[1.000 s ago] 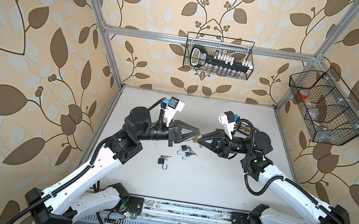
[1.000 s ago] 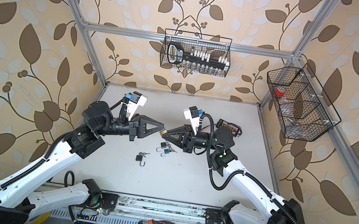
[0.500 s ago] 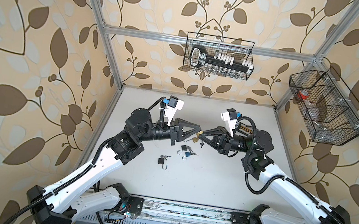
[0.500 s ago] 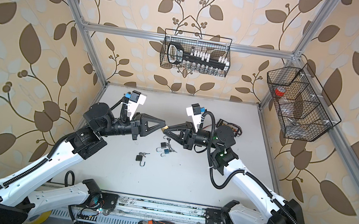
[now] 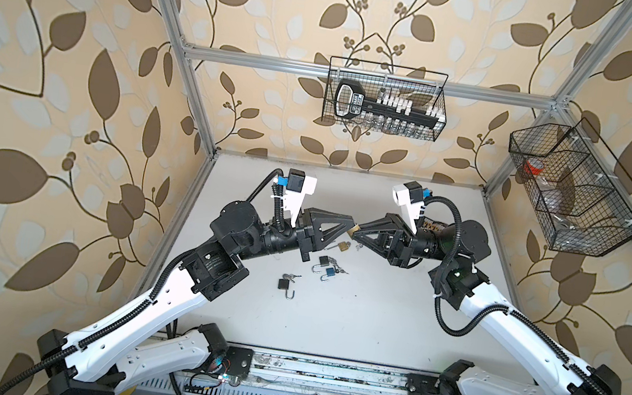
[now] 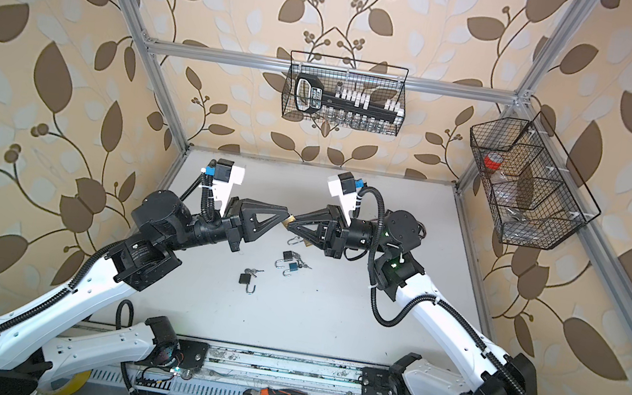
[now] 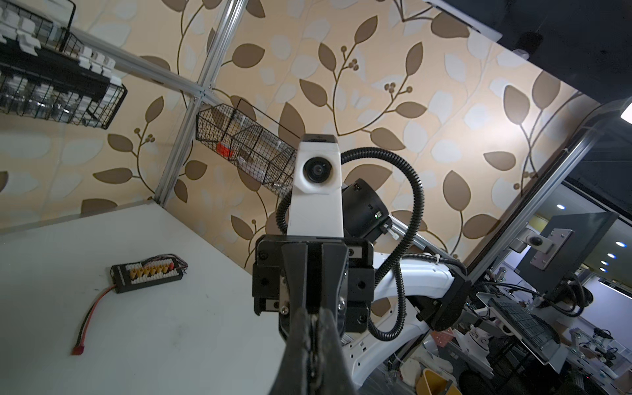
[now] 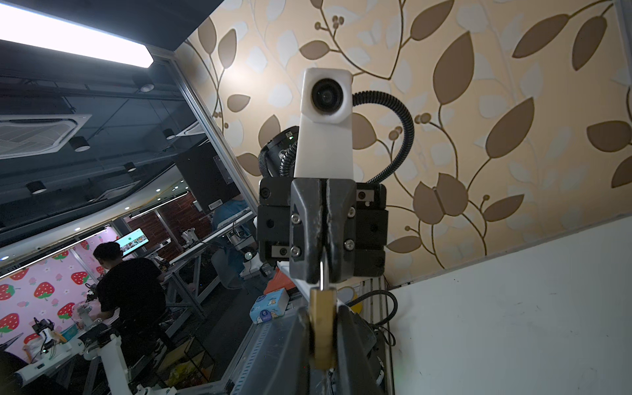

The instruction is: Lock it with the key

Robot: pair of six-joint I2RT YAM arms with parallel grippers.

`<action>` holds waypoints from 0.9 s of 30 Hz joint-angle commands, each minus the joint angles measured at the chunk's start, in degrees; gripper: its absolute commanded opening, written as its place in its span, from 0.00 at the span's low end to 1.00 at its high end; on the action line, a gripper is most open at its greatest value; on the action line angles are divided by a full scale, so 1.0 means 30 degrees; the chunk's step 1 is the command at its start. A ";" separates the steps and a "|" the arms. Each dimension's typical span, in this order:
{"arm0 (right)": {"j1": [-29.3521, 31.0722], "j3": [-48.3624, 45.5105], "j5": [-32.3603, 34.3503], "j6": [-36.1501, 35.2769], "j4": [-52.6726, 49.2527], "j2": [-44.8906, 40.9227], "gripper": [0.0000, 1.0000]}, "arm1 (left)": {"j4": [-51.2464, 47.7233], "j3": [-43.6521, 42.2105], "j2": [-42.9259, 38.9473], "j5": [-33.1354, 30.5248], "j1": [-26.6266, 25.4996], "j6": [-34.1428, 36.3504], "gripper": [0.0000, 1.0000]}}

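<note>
Padlock (image 8: 322,325) is held over the table's (image 5: 372,320) middle, its brass body clamped in the right gripper (image 5: 358,232). The left gripper (image 5: 352,226), tip to tip with it, pinches the shackle (image 8: 323,273).

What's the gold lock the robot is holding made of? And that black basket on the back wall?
The padlock body looks like brass: yellow metal with a dull sheen. Its shackle looks like steel, silvery and shiny. The basket seems black-coated metal wire, a thin open grid.
</note>
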 commanded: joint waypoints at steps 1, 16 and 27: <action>-0.0130 -0.1101 0.1948 -0.1894 -0.0563 -0.1520 0.00 | -0.3761 0.0671 0.0013 0.2288 0.0467 -0.0036 0.00; -0.0090 -0.2554 0.0880 -0.2921 -0.2456 -0.3229 0.00 | -0.3471 0.1713 0.0548 0.2962 0.0464 -0.0436 0.51; 0.0289 -0.1939 0.0470 -0.3552 -0.3393 -0.2662 0.00 | -0.3245 0.1908 0.1061 0.3364 0.0454 -0.0407 0.34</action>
